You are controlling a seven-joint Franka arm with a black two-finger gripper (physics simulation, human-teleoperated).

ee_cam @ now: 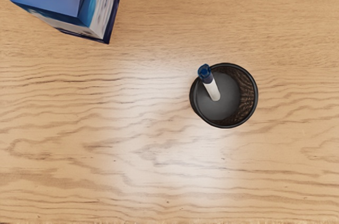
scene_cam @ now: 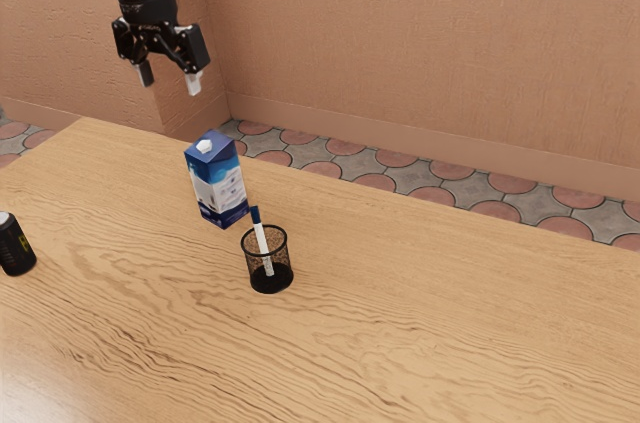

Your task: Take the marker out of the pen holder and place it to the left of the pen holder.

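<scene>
1. Black and two-fingered, the gripper [scene_cam: 170, 79] is hanging well above the wooden table [scene_cam: 420, 343], over toward the exterior view's upper left. Its fingers are standing apart, open, with nothing held between them.
2. The white marker [scene_cam: 263, 245] is standing in the pen holder [scene_cam: 271, 287], its dark blue cap poking up past the rim. It's leaning, mind you, not standing straight: the cap is tipping toward the side where the carton [scene_cam: 219, 186] is sitting.
3. That pen holder is resting upright on the tabletop, a round cup of black wire mesh, and the marker's lower end is showing through its side.
4. Just beside it, the blue-and-white carton is standing upright with a white cap on top; the two aren't touching on the table.
5. Out at the exterior view's left edge, a black can [scene_cam: 15, 249] with yellow-green lettering is standing well apart from them.
6. Beyond the table, patterned floor tiles [scene_cam: 415, 183] are stretching along the foot of a plain, pinkish-brown wall [scene_cam: 420, 43].
</scene>
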